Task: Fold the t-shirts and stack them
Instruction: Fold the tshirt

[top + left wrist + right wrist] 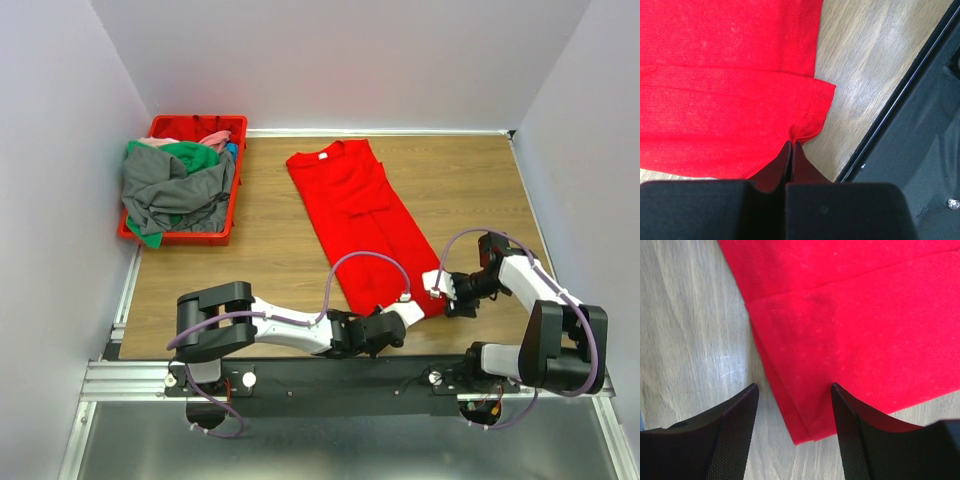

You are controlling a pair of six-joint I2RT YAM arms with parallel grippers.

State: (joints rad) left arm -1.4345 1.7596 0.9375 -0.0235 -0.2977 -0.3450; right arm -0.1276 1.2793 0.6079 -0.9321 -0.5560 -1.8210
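A bright red t-shirt (355,210) lies folded into a long strip on the wooden table, collar at the far end. My left gripper (400,316) is at its near hem. In the left wrist view the gripper (791,145) is shut on the hem's corner, which puckers at the fingertips (799,160). My right gripper (440,288) is at the other near corner. In the right wrist view it (793,387) is open, with the shirt's corner (810,425) lying flat between the jaws. Grey (170,190), green (195,155) and pink (215,137) t-shirts are heaped in the crate.
A red plastic crate (160,128) stands at the far left of the table by the wall. White walls close in the left, back and right sides. The black base rail (920,150) runs along the table's near edge, close to the left gripper.
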